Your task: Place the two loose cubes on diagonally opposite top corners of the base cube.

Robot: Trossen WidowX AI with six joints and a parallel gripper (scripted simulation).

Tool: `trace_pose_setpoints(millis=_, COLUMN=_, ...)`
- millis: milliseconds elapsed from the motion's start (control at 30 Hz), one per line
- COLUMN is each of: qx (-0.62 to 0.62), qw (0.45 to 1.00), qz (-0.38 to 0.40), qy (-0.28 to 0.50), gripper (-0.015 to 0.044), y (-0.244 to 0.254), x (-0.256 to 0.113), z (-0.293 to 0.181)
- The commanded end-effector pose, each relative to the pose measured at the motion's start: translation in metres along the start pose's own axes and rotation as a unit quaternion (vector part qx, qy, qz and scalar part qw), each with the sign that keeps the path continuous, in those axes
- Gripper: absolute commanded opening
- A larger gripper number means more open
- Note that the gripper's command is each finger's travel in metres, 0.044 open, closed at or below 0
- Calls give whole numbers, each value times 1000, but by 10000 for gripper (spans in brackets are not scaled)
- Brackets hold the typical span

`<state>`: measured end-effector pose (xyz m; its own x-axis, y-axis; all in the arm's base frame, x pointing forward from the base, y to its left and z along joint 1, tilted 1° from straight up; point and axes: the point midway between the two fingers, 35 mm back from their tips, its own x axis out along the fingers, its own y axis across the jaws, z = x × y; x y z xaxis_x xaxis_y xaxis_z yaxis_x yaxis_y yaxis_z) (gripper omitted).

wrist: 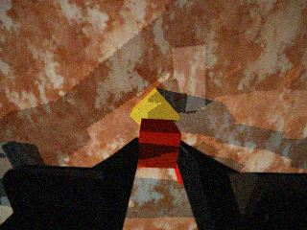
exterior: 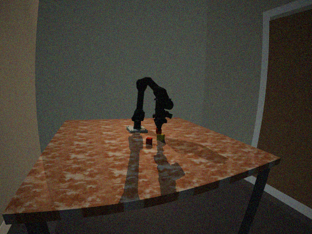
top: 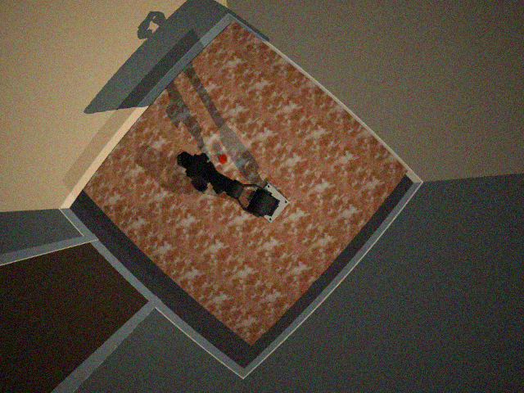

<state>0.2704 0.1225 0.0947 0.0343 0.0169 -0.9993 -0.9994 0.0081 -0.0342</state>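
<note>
My gripper (wrist: 157, 143) (exterior: 158, 129) is shut on a red cube (wrist: 158, 128) (exterior: 158, 131). The held cube is higher than the yellow base cube (wrist: 154, 109) (exterior: 160, 138) and overlaps its near side in the wrist view; whether they touch cannot be told. The base cube looks turned about 45 degrees to the held one. The other red cube (top: 222, 159) (exterior: 149, 141) sits on the table beside the base cube, left of it in the exterior view. A thin red edge shows by the right finger in the wrist view. In the top view the arm hides the base cube and held cube.
The arm's pale mounting plate (top: 280, 201) (exterior: 129, 129) stands on the patterned table (top: 262, 270) (exterior: 83, 161). The arm reaches out from it and bends down over the cubes. Long arm shadows cross the table near the cubes.
</note>
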Motion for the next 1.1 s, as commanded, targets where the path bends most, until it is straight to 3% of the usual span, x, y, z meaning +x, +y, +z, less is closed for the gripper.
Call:
trace_pose_setpoints(millis=0, qx=-3, qw=1000, qz=2, qy=2, gripper=105, y=1, x=3, z=-1)
trace_pose_setpoints(millis=767, qx=-1, qw=1000, qz=2, qy=2, gripper=105, y=0, x=4, z=-1)
trace_pose_setpoints(millis=900, qx=-1, qw=1000, qz=2, qy=2, gripper=205, y=0, x=4, z=-1)
trace_pose_setpoints(millis=1067, qx=-1, qw=1000, qz=2, qy=2, gripper=205, y=0, x=4, z=-1)
